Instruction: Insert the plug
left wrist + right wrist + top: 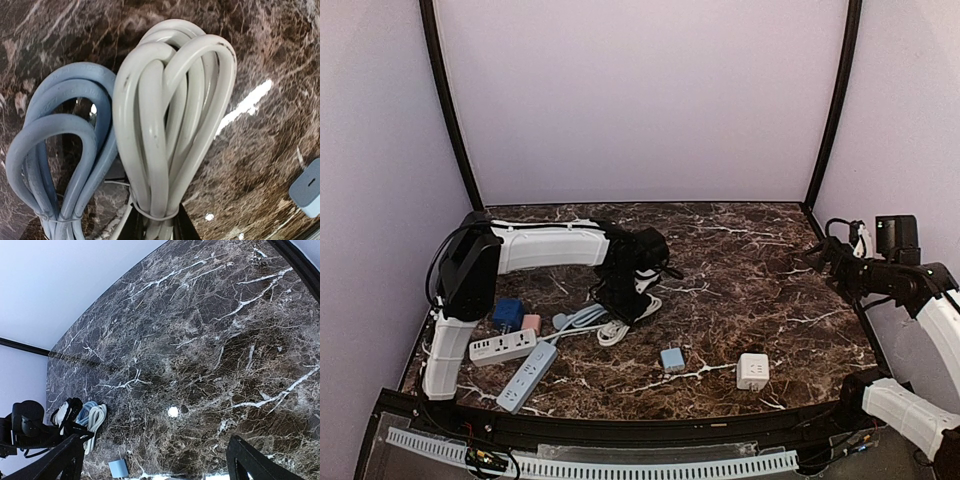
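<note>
A white cable bundle point(165, 125) and a blue cable bundle point(60, 145) lie side by side on the marble table point(740, 290). My left gripper point(152, 222) is down at the tied end of the white bundle, with a finger on either side and shut on it; in the top view it point(638, 295) stands over the bundles point(610, 325). A white power strip point(502, 347) and a pale blue power strip point(527, 376) lie at the front left. My right gripper point(155, 442) is open and empty, held high at the right edge point(817, 255).
A small blue plug cube point(672, 359) and a white cube adapter point(752, 371) sit at the front centre. A dark blue adapter point(507, 312) and a pink one point(531, 323) lie beside the strips. The blue cube also shows in the left wrist view point(307, 190).
</note>
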`<action>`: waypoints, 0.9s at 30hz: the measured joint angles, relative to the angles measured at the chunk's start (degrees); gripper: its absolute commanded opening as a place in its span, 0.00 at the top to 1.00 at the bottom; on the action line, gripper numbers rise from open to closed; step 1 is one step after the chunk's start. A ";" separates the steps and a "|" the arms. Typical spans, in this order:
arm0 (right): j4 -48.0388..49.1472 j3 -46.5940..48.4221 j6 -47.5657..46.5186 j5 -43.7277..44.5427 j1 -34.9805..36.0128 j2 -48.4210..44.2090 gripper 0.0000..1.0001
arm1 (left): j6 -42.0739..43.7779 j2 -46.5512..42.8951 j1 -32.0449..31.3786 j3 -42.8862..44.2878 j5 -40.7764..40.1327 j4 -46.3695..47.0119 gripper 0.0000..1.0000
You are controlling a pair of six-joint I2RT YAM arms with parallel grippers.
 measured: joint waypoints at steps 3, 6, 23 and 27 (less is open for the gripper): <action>-0.70 0.02 -0.33 0.39 0.00 0.00 0.01 | -0.61 3.10 0.00 5.11 0.00 -1.40 0.95; -1.25 0.26 -0.79 0.92 0.00 -0.04 0.01 | -1.18 6.56 -0.04 10.93 0.00 -3.02 0.95; -5.81 2.10 -1.25 3.26 0.00 -1.46 0.01 | -10.23 20.35 0.20 34.64 3.45 -4.09 0.92; -6.51 2.08 -1.01 3.50 0.00 -1.73 0.01 | -13.49 20.90 0.85 34.84 5.60 0.46 0.91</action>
